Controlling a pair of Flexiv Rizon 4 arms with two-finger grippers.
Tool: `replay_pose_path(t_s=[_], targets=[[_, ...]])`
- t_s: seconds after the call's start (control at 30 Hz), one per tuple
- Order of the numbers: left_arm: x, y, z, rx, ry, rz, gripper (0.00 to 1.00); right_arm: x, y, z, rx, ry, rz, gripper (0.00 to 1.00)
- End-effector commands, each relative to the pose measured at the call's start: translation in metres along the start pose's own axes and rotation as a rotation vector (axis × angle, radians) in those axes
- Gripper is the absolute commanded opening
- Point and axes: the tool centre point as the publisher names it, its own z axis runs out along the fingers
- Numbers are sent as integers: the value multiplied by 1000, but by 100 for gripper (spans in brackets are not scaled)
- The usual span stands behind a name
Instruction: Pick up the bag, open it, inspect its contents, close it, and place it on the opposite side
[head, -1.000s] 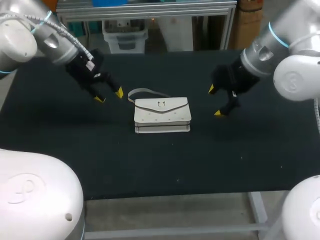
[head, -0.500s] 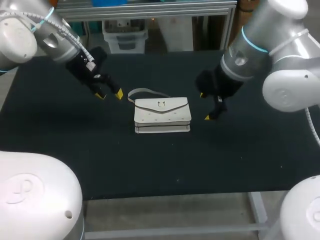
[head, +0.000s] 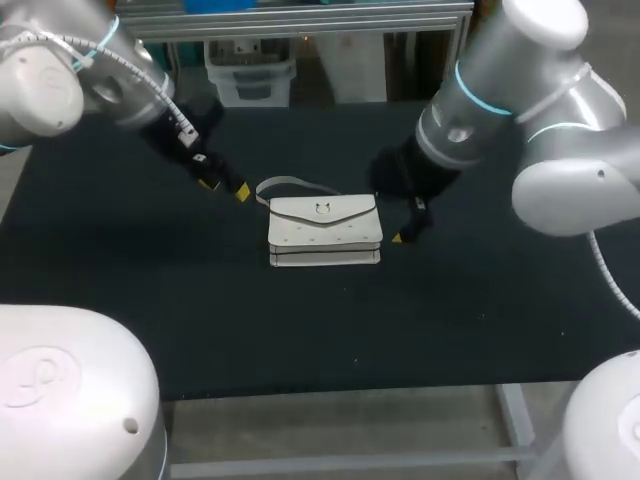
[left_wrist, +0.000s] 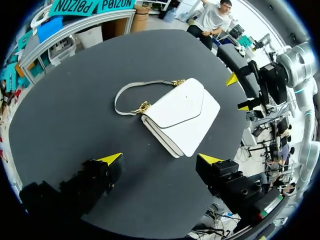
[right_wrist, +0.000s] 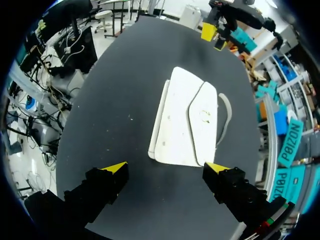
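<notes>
ITEM: white bag (head: 324, 230); flap shut; flat on desk (head: 150, 290) | L gripper (left_wrist: 162, 159): wide, empty; just beside bag's strap (head: 288, 183) end | R gripper (right_wrist: 165, 167): wide, empty; near bag's opposite end | STEP: pick-up approach; NEXT: prob. descend, clamp bag

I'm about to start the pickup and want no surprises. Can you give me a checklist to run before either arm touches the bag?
1. Bag lies flat on the table, untouched: ok.
2. Flap closed: ok.
3. Left gripper open, bag ahead of it: ok.
4. Right gripper open, bag ahead of it: ok.
5. Strap clear of both grippers: ok.
6. Whether the clasp is latched: cannot tell.
</notes>
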Motion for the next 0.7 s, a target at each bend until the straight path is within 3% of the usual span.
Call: replay_pose_path(t_s=[0.03, 0.33, 0.53, 0.6, 0.7], targets=[[3, 7, -6, 84, -45, 157, 100, 3, 15, 22, 44, -18, -7, 100], [2, -2, -7, 117, -21, 360, 100, 9, 23, 32, 128, -46, 32, 100], [6, -3, -5, 76, 19, 504, 100, 9, 21, 38, 171, -79, 38, 100], [7, -2, -8, 23, 56, 552, 100, 10, 20, 40, 181, -93, 30, 100], [7, -2, -8, 23, 56, 552, 100, 9, 17, 44, 189, -103, 27, 100]])
